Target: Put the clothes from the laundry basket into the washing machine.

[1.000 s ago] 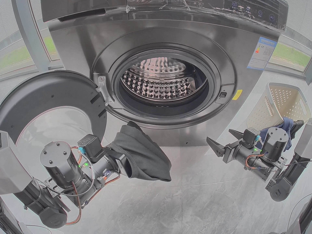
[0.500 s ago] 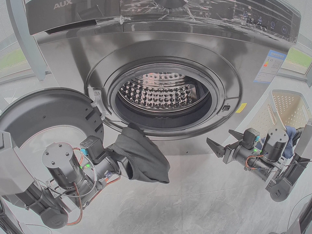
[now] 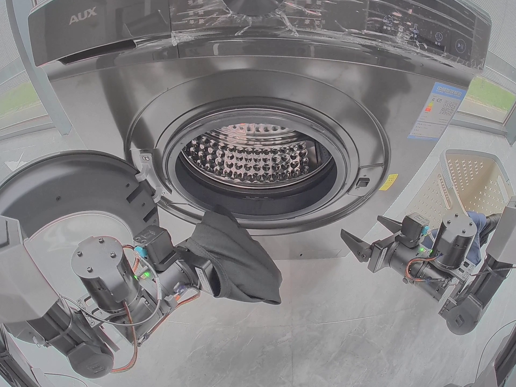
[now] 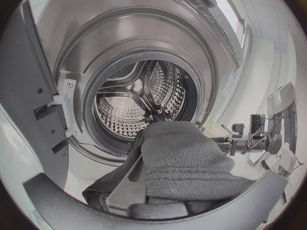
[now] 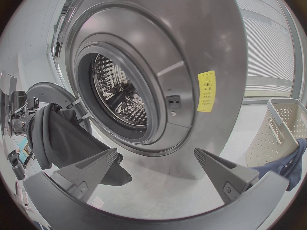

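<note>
From the head view, the washing machine (image 3: 269, 71) stands with its door (image 3: 70, 189) swung wide to the robot's left and the steel drum (image 3: 252, 157) in plain sight. The left gripper (image 3: 207, 272) is clamped on a dark garment (image 3: 236, 259), which hangs just below the lip of the opening (not inside it). The right gripper (image 3: 371, 232) hovers with jaws spread and nothing between them, near the laundry basket (image 3: 473, 173), where a blue garment (image 3: 478, 224) drapes over the rim.

From the left wrist view, the dark garment (image 4: 182, 163) is bunched over the fingers (image 4: 128, 189), the drum (image 4: 134, 106) beyond it.

From the right wrist view, the right gripper (image 5: 155, 152) gapes at the machine's front, the laundry basket (image 5: 281, 128) and blue garment (image 5: 287, 166) off to one side.
</note>
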{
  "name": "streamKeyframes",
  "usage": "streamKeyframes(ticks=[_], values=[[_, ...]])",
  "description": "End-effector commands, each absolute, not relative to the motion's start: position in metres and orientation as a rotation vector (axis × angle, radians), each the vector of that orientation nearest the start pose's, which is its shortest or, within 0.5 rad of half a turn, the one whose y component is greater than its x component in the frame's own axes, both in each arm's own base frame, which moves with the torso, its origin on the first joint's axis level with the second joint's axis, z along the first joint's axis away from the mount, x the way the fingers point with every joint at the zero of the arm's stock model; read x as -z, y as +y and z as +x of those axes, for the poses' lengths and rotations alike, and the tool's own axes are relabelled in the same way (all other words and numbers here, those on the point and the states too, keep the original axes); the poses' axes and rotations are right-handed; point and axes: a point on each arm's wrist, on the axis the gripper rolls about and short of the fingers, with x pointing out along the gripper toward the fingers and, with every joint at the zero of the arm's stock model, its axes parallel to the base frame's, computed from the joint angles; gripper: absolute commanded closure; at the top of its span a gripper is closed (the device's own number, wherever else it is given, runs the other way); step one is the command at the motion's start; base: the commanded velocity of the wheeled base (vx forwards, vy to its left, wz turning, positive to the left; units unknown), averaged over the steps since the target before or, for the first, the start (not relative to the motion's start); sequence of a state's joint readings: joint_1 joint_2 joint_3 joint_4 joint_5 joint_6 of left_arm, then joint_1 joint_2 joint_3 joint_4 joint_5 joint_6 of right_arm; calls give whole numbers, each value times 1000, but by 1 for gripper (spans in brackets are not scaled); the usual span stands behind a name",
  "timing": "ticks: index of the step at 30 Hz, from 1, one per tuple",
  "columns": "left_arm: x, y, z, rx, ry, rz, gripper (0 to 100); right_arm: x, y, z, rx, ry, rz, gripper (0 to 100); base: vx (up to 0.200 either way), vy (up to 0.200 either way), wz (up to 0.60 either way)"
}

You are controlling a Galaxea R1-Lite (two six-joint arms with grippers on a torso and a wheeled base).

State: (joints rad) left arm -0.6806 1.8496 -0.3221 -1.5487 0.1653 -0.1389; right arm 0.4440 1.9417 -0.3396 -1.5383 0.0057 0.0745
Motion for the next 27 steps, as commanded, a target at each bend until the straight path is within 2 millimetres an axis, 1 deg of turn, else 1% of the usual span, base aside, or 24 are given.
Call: streamKeyframes(ticks=[1,6,10,18,20,21,24,26,27], values=[[-120,-166,212,513,13,-150,100,-95,124,251,-462,88,58,0,200,0,0],[-119,-165,214,507,14,-145,100,-92,126,246,-475,105,52,0,200,0,0],[-118,-167,215,504,14,-139,100,-87,129,239,-500,133,44,0,200,0,0],[-121,-174,211,524,-3,-123,100,-77,142,215,-585,201,20,0,0,0,0],[-121,-176,211,523,-7,-117,100,-74,147,205,-620,221,10,0,0,0,0],[-121,-177,213,522,-12,-119,100,-74,148,204,-626,224,9,0,0,0,0],[-120,-185,227,516,-28,-120,100,-72,150,199,-639,237,4,0,0,0,0],[-123,-184,237,503,-55,-110,100,-71,150,197,-645,244,-1,0,0,0,0],[-123,-184,238,502,-56,-107,100,-71,150,197,-645,244,-1,0,0,0,0]])
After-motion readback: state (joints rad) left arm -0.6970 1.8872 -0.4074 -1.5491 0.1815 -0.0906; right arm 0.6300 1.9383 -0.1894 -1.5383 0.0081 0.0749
